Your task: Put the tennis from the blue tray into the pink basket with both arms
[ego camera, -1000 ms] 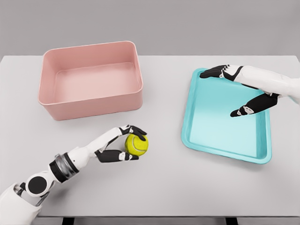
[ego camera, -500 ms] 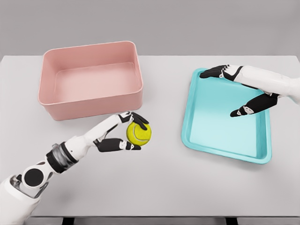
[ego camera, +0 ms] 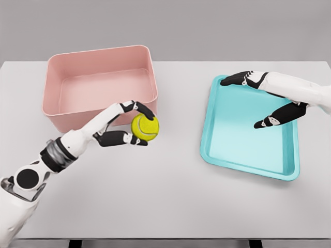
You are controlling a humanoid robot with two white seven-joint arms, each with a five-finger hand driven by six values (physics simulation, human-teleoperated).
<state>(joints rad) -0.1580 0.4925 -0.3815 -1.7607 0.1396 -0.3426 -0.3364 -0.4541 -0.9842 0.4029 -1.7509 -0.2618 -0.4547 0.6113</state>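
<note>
A yellow-green tennis ball (ego camera: 145, 127) is held above the table by my left hand (ego camera: 138, 124), whose black fingers are shut around it. The ball hangs just in front of the pink basket's near wall (ego camera: 103, 115), near its right corner. The basket is empty inside. My right hand (ego camera: 256, 101) hovers open over the far right part of the blue tray (ego camera: 247, 155), with spread fingers and nothing in it. The tray holds nothing.
The grey table (ego camera: 170, 201) carries only the basket at the back left and the tray at the right. A strip of bare table lies between them. The table's front edge runs along the bottom of the view.
My left hand has carried the ball up and away from me, then slightly left, toward the basket's near wall. The right hand has stayed still over the tray.
</note>
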